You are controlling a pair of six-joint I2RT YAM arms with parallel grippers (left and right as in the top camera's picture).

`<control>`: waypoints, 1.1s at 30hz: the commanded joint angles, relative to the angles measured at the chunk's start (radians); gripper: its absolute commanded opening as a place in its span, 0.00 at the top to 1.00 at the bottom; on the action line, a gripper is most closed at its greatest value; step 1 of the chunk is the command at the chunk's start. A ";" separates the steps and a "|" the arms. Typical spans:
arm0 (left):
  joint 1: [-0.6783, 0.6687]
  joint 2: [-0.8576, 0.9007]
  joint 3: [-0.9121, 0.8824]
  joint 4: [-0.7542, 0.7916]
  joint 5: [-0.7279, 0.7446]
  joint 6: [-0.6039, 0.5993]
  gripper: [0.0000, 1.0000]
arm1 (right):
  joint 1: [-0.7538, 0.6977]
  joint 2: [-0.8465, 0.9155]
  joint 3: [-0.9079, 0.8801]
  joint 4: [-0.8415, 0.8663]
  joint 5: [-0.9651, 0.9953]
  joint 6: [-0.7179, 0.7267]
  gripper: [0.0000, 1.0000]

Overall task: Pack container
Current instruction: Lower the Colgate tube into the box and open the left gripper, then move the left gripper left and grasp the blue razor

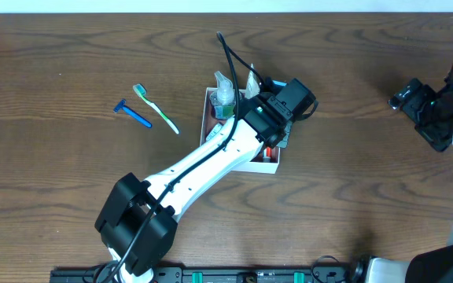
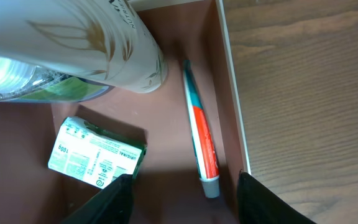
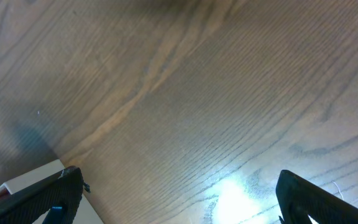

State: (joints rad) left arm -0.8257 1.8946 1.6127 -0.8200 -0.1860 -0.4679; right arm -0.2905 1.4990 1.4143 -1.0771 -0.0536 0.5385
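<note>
The container (image 1: 258, 167), at mid-frame overhead, sat beneath the left end effector (image 2: 185, 186), whose jaws stood apart and empty astride the tube (image 2: 201, 134) laid flat along the box's right-hand wall, likely to save room, while the right end effector (image 3: 179, 177) hung wide open over the worktop (image 3: 197, 93).

**A:** What is the overhead view hiding?

**B:** The left arm (image 1: 203, 161) is lying across the container (image 1: 208, 122), covering most of its inside.

**A:** And the wrist views?

**B:** The cream bottle (image 2: 92, 43) is running off the top edge, blurred. The clear bottle (image 2: 36, 84) beside it is washing out in glare. The left gripper (image 2: 185, 202) is showing only finger ends at the bottom edge. On the right, a pale block (image 3: 20, 180) is getting cropped at the corner, unidentifiable.
</note>
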 commanded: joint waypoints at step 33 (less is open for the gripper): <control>0.660 -0.185 0.031 -0.208 -0.072 -0.159 0.45 | -0.004 0.006 0.009 0.000 -0.003 0.011 0.01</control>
State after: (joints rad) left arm -0.2256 1.6459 1.6402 -1.0229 -0.3130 -0.6079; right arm -0.2905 1.4990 1.4143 -1.0771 -0.0536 0.5385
